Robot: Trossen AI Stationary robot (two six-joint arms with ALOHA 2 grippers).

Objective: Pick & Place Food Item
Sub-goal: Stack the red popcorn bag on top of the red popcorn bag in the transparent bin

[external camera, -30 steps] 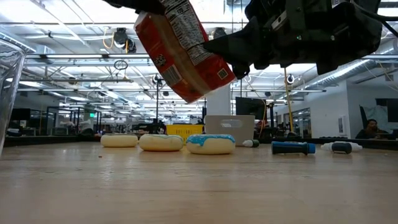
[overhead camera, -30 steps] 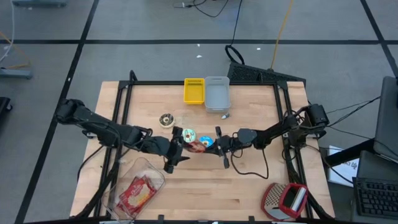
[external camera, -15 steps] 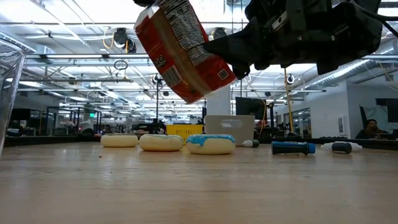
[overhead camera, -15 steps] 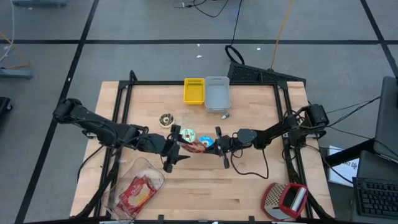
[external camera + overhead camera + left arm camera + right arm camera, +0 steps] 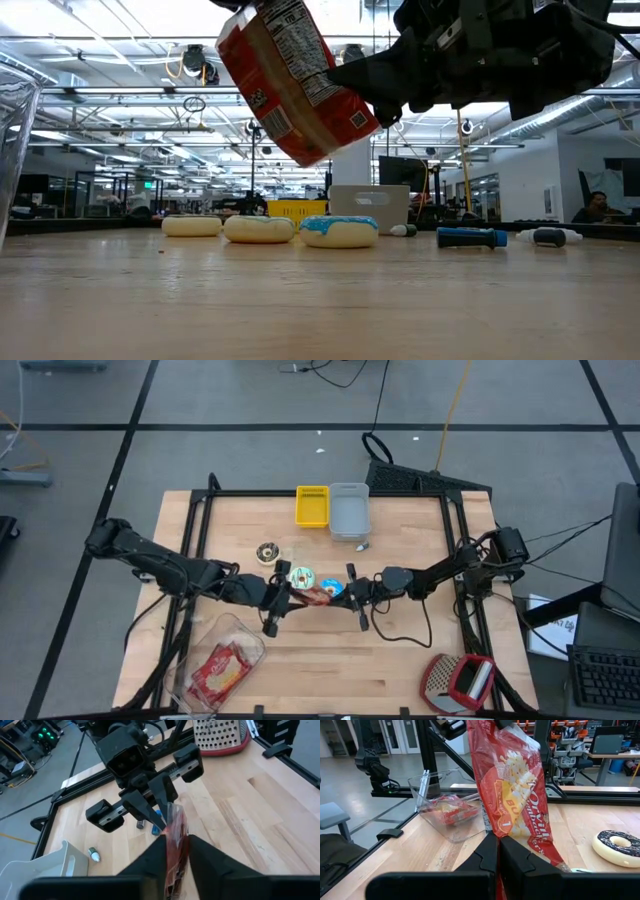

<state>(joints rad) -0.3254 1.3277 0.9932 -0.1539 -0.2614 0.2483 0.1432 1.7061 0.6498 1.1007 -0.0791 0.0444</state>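
Both the left claw [image 5: 172, 852] and right claw [image 5: 496, 851] pinch the red snack bag [image 5: 512, 790] aloft.

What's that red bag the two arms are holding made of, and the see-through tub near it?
The red bag looks like thin glossy plastic film: it crinkles, catches light and carries printed lettering. The clear tub seems to be rigid transparent plastic, since its contents show through the walls and the rim holds its shape, though glass cannot be ruled out.
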